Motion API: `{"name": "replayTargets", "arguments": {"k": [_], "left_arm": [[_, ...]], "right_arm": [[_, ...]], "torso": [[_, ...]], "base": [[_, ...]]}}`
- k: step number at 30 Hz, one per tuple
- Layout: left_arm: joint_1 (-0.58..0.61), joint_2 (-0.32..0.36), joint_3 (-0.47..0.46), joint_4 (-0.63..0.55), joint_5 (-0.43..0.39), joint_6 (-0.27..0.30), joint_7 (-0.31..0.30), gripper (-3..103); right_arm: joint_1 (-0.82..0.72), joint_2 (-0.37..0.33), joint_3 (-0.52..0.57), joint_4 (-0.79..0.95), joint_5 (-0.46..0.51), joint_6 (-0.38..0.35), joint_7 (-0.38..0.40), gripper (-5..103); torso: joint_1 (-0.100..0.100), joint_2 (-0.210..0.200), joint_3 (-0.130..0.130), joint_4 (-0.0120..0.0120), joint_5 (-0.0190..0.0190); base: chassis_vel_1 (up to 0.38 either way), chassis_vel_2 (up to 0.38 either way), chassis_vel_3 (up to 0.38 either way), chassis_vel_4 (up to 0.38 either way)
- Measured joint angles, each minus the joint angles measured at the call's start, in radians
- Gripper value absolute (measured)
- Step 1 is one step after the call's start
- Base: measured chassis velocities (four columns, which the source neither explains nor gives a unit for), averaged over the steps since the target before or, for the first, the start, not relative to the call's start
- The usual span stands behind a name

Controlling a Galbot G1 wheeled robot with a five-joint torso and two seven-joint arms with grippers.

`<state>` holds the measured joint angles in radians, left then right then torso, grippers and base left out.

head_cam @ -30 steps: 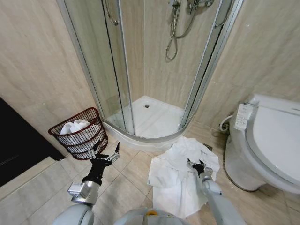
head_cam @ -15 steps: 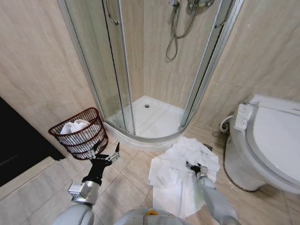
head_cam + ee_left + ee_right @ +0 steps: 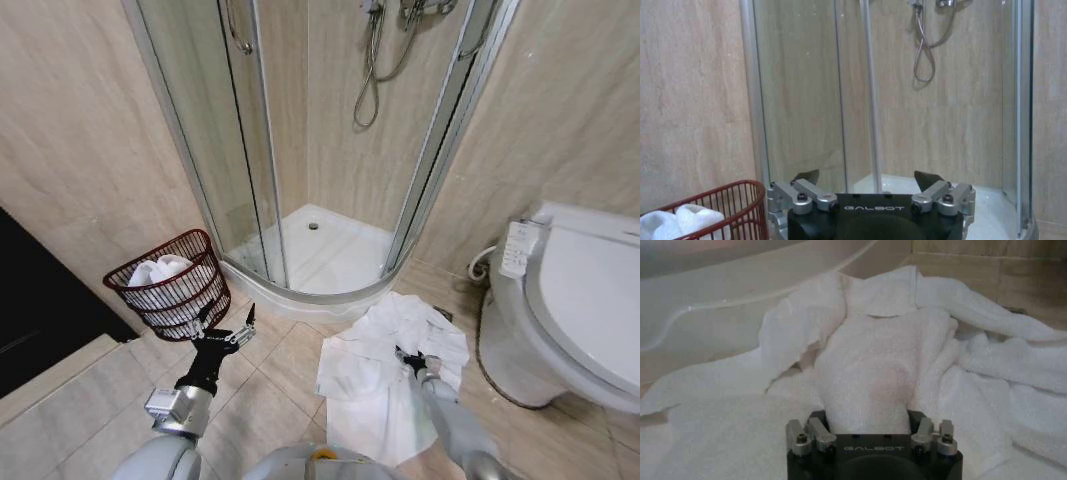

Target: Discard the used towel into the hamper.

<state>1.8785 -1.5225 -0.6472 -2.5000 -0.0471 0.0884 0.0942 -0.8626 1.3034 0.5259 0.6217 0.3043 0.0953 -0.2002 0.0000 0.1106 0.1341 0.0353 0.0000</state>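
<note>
From the shower tray (image 3: 330,250), the white towel (image 3: 375,385) sprawls just in front on the floor; the hamper (image 3: 170,285) sits well off to its left. I have the right gripper (image 3: 412,360) closing on a raised towel fold; the left gripper (image 3: 222,325) hangs open beside the hamper. Such a small bite could slip, I judge.

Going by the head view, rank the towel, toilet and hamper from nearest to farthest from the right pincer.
1. The towel, on the floor, bunched at the right pincer.
2. The toilet, on its right.
3. The hamper, far left, by the left pincer.
</note>
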Motion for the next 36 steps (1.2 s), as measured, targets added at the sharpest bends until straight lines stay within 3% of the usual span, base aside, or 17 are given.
{"name": "replayTargets", "arguments": {"k": [4,6,9,10,19,29,36], "left_arm": [[0.000,0.000,0.000,0.000,0.000,0.000,0.000,93],[0.000,0.000,0.000,0.000,0.000,0.000,0.000,93],[0.000,0.000,0.000,0.000,0.000,0.000,0.000,93],[0.000,0.000,0.000,0.000,0.000,0.000,0.000,93],[0.000,0.000,0.000,0.000,0.000,0.000,0.000,93],[0.000,0.000,0.000,0.000,0.000,0.000,0.000,93],[0.000,0.000,0.000,0.000,0.000,0.000,0.000,93]], "right_arm": [[-0.021,-0.002,0.000,0.029,0.004,0.000,0.001,60],[-0.028,-0.003,0.000,0.041,0.007,0.000,0.001,60],[-0.045,-0.006,0.000,0.068,0.015,-0.001,0.001,52],[-0.054,-0.007,0.000,0.083,0.018,-0.001,0.001,44],[-0.101,-0.016,0.009,0.150,0.042,-0.003,0.000,24],[-0.198,-0.018,0.042,0.303,0.033,0.056,0.003,20],[-0.357,-0.030,0.084,0.642,0.069,0.057,0.026,20]], "torso": [[0.000,0.000,0.000,0.0001,0.0001],[0.000,0.000,0.000,0.0001,0.0001],[0.000,0.000,0.000,0.0000,0.0002],[0.000,0.000,0.000,0.0001,0.0003],[0.000,0.000,0.000,0.0001,0.0002],[0.000,0.000,0.000,0.0000,0.0005],[0.000,0.000,0.000,-0.0001,-0.0004]], "base": [[0.000,0.000,0.000,0.000],[0.000,0.000,0.000,0.000],[0.000,0.000,0.000,0.000],[0.000,0.000,0.000,0.000],[0.000,0.000,0.000,0.000],[0.000,0.000,0.000,0.000],[0.000,0.000,0.000,0.000]]}}
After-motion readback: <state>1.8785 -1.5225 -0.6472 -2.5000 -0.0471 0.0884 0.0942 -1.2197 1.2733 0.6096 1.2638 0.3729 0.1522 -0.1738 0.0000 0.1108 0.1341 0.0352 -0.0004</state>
